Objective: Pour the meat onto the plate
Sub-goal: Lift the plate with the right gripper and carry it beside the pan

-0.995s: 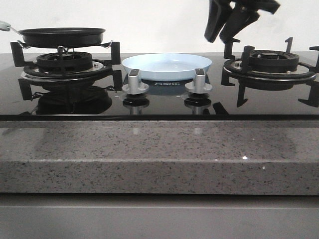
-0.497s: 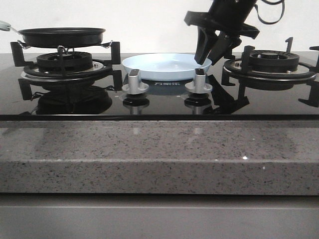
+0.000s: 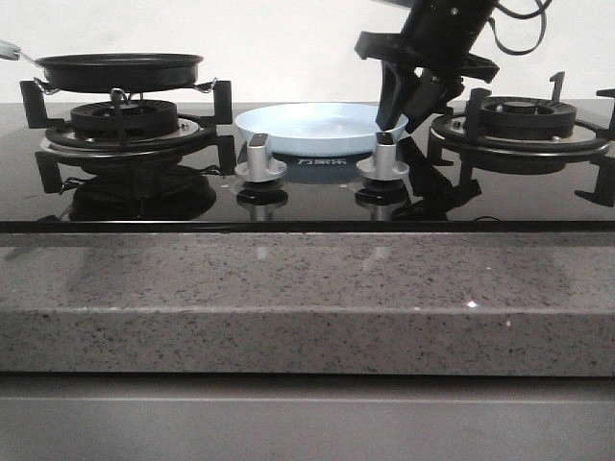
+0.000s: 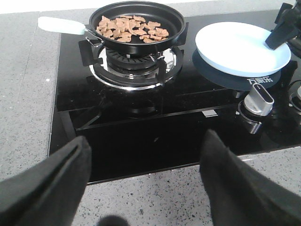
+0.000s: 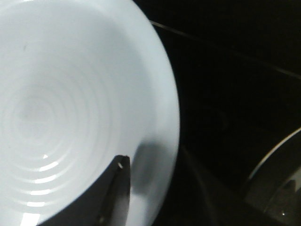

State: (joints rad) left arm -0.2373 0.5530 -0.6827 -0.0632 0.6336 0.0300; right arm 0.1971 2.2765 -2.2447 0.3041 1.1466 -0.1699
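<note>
The meat (image 4: 131, 27), a loose heap of reddish-brown pieces, lies in the black frying pan (image 4: 136, 21) on the left burner; in the front view only the pan (image 3: 120, 69) shows. The pale blue plate (image 3: 322, 128) sits on the hob between the burners and holds nothing. My right gripper (image 3: 404, 108) hangs open at the plate's right rim, one finger (image 5: 115, 193) over the plate's (image 5: 70, 103) inside and the other outside it. My left gripper (image 4: 146, 179) is open and holds nothing, well above the stone counter's front edge, well short of the pan.
The pan's pale handle (image 4: 61, 24) points away from the plate. Two silver knobs (image 3: 260, 158) (image 3: 383, 157) stand in front of the plate. A bare burner with raised black grate prongs (image 3: 519, 120) sits right of the plate. The speckled counter (image 3: 307, 298) runs along the front.
My right gripper has come down and to the left from high above the right burner to the plate's right rim. Pan and plate have not moved.
</note>
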